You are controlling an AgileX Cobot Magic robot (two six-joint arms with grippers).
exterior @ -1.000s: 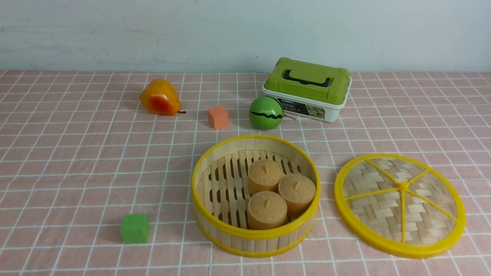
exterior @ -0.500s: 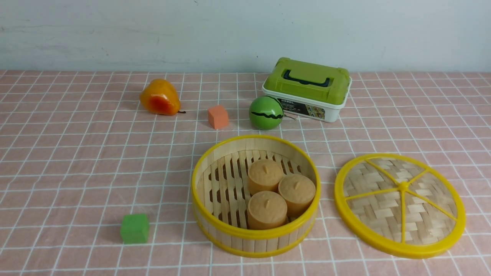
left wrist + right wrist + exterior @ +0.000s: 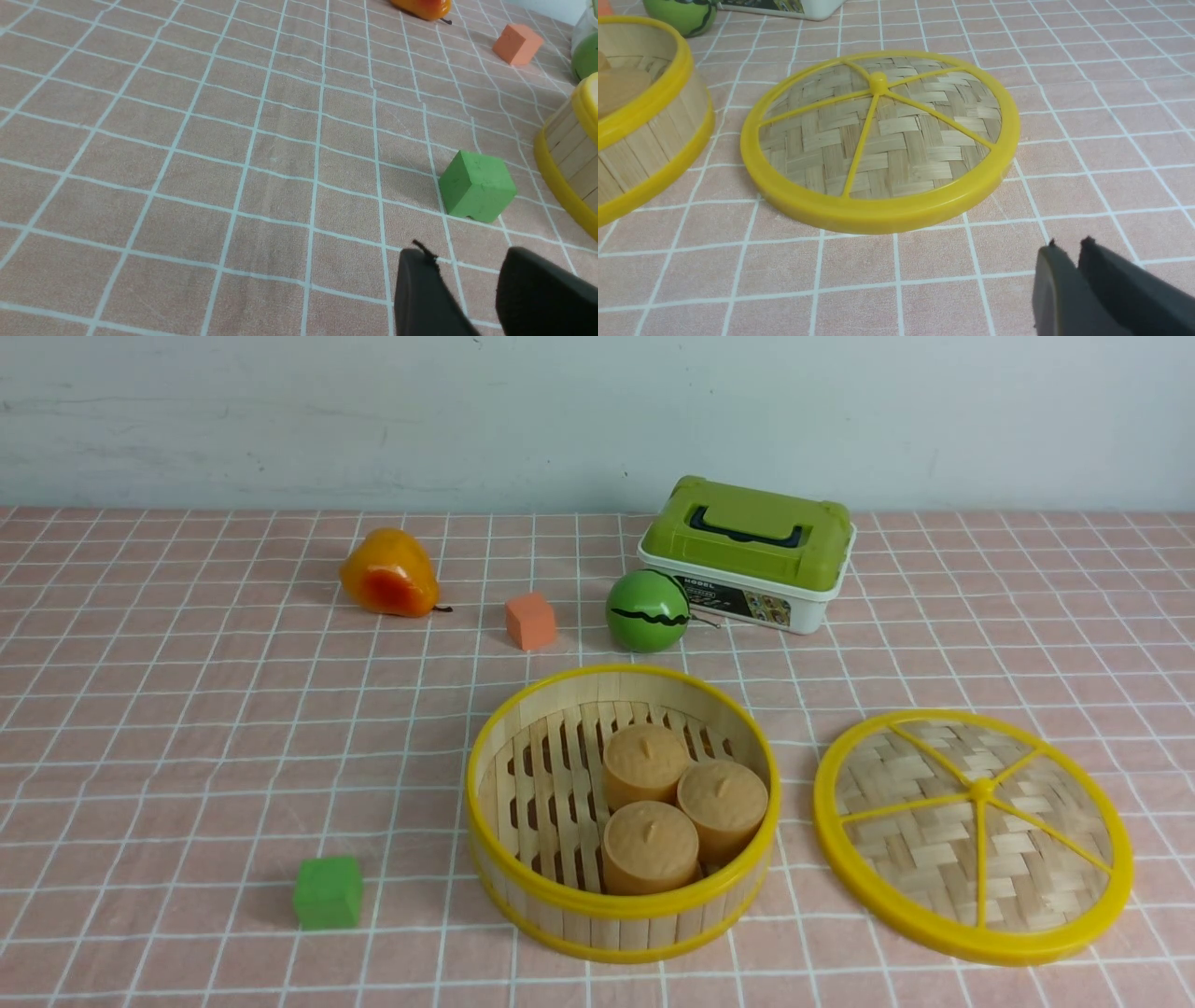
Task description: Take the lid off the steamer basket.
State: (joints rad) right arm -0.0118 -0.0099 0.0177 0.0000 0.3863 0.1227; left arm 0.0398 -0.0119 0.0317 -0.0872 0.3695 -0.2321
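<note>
Lid (image 3: 974,836) off, flat on tablecloth beside open steamer basket (image 3: 623,812); right gripper (image 3: 1078,254) nearly closed, empty; left gripper (image 3: 467,266) parted, empty; nothing left.

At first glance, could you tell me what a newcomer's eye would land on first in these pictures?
The open steamer basket in the near centre, with three tan buns sitting towards its right side. Next, the lid, lying flat on the pink checked cloth just right of the basket, not touching it. Behind them, a white box with a green top stands by a green ball.
</note>
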